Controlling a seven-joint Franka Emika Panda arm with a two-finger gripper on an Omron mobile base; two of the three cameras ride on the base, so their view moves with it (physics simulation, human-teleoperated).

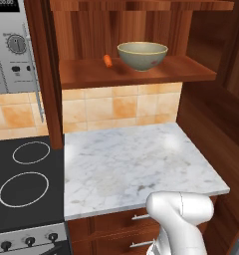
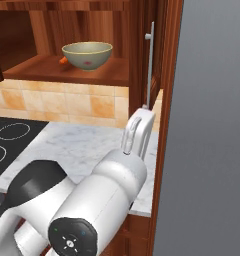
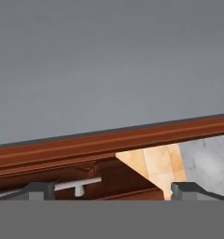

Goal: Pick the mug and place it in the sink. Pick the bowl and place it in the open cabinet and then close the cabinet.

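Your gripper (image 3: 112,191) sits nearest, jaws spread wide with nothing between them, close against the cabinet (image 3: 109,142) door edge, its silver bar handle (image 3: 62,186) just past the tips. Beyond lies the marble counter (image 1: 141,164). Farthest, the bowl (image 1: 142,55) rests upright mid-shelf inside the cabinet, 1 small orange object (image 1: 107,61) beside it.

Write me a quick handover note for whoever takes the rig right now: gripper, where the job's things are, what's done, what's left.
Gripper: open, holding nothing, facing the edge of the open cabinet door, with its bar handle close by.
Bowl: upright on the cabinet shelf, next to a small orange item. That step is done.
Mug and sink: not in these views, so I can't confirm that step.
Left: close the cabinet.
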